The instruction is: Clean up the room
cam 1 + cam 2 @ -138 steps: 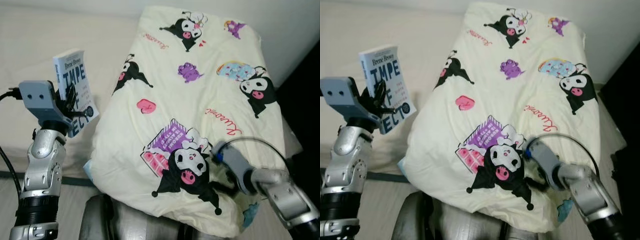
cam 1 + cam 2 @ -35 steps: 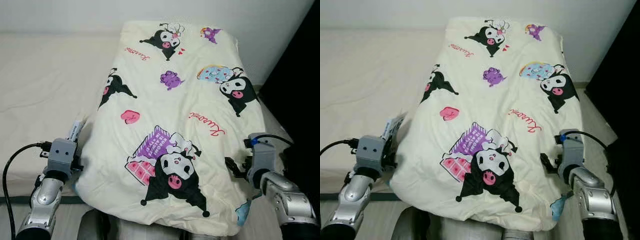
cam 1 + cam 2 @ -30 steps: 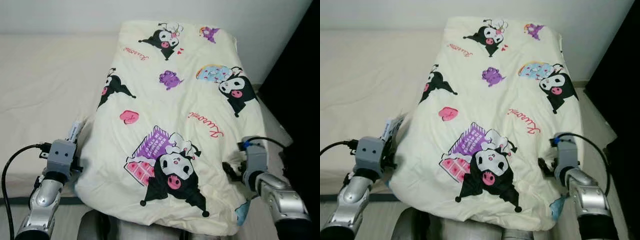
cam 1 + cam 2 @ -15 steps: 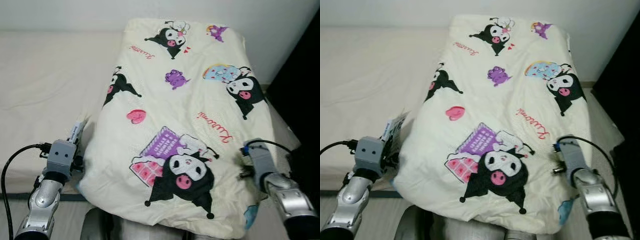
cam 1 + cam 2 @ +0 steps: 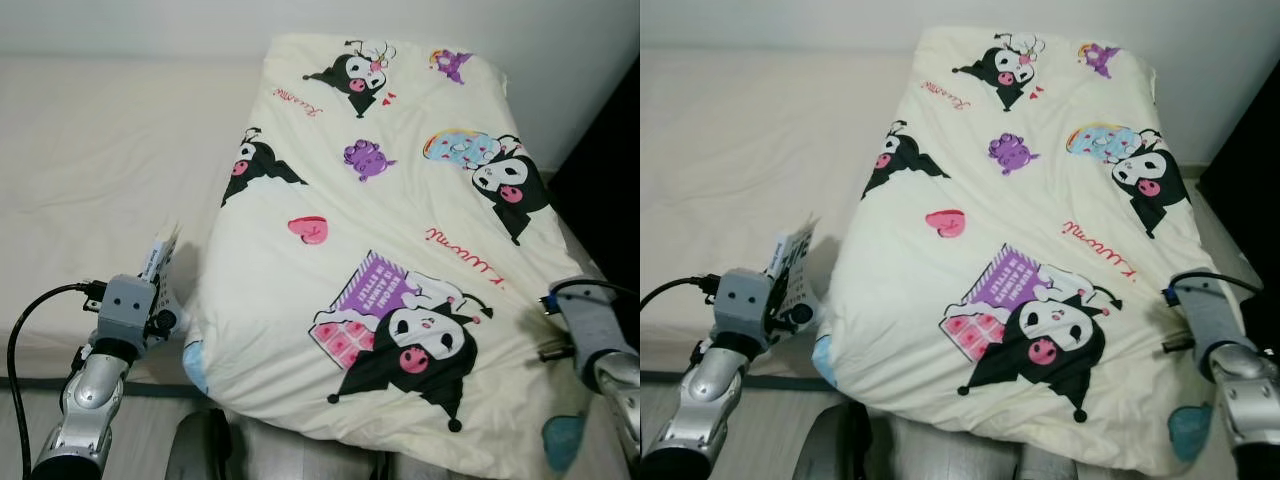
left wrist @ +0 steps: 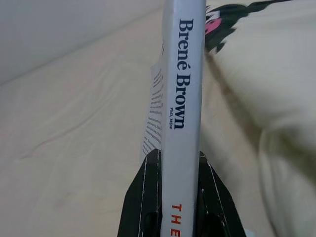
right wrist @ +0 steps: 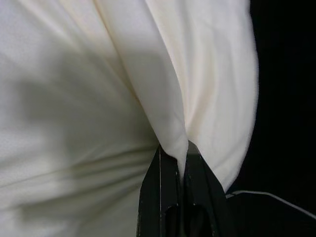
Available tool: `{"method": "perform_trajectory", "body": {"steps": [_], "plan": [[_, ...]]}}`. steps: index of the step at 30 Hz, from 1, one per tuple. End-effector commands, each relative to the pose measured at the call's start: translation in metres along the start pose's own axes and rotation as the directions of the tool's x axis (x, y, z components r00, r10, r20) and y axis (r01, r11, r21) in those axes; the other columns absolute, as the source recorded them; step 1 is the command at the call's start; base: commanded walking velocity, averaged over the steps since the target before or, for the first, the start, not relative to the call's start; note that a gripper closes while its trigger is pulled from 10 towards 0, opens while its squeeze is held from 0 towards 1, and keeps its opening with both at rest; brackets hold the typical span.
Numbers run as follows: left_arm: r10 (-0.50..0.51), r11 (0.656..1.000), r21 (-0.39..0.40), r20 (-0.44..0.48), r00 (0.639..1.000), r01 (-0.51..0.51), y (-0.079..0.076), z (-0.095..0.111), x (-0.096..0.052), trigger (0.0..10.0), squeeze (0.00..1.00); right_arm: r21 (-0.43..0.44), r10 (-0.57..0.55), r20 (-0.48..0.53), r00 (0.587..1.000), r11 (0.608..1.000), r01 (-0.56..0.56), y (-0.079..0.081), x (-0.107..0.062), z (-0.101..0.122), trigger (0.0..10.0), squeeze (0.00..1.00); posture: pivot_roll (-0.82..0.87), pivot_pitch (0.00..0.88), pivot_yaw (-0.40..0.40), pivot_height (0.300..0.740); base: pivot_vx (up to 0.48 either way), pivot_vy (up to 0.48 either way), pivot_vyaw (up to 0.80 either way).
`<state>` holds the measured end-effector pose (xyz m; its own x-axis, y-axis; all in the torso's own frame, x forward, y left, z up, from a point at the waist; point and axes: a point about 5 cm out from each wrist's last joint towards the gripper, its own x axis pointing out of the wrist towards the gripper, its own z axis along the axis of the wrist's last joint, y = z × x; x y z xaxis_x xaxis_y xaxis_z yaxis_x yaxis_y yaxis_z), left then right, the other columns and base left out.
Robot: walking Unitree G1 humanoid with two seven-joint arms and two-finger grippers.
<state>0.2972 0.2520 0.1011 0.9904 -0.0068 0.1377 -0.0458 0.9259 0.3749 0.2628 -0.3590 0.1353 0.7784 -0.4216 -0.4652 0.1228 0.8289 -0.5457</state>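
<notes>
Holding a Brené Brown paperback [image 6: 183, 98] upright by its spine, the left claw [image 6: 178, 197] has come down from its raised pose 4.6 s ago and now hovers low over the beige bed [image 5: 90, 150], just beside the printed comforter [image 5: 390, 230]. On the right, the right claw [image 7: 178, 170] stays pinched shut on a fold of that comforter, whose near edge has shifted rightward. Judging by this, the comforter is being straightened and the book still needs a home.

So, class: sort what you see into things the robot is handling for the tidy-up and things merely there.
In hand:
book, clamped in left gripper
quilt, fold pinched by right gripper

Merely there:
bed
wall
</notes>
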Motion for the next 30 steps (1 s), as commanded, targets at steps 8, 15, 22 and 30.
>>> {"method": "perform_trajectory", "body": {"steps": [8,15,22,30], "plan": [[-0.026,1.0,-0.006,-0.093,0.995,0.025,-0.007,-0.018,-0.01,10.0,0.0,-0.042,-0.06,-0.087,0.994,0.997,0.057,-0.014,-0.003,-0.015,0.8,0.0,-0.13,0.258,-0.014,0.561,0.0,0.0,0.0],[-0.03,1.0,-0.006,-0.09,0.995,0.03,-0.008,-0.017,-0.01,10.0,0.0,0.026,0.069,-0.105,0.992,0.997,-0.067,0.03,0.002,-0.025,10.0,1.0,-0.12,0.255,-0.014,0.561,0.0,0.0,0.0],[-0.031,1.0,0.001,-0.091,0.995,0.031,-0.006,-0.018,-0.009,10.0,0.0,-0.038,0.059,-0.177,0.982,0.997,-0.067,0.029,0.0,-0.034,10.0,1.0,-0.12,0.251,-0.01,0.561,0.0,0.0,0.0],[-0.033,0.999,0.007,-0.093,0.995,0.034,-0.006,-0.018,-0.007,10.0,0.0,-0.097,0.007,-0.22,0.976,0.995,-0.029,0.007,-0.008,-0.036,10.0,1.0,-0.13,0.246,-0.011,0.561,0.0,0.0,0.0]]}}
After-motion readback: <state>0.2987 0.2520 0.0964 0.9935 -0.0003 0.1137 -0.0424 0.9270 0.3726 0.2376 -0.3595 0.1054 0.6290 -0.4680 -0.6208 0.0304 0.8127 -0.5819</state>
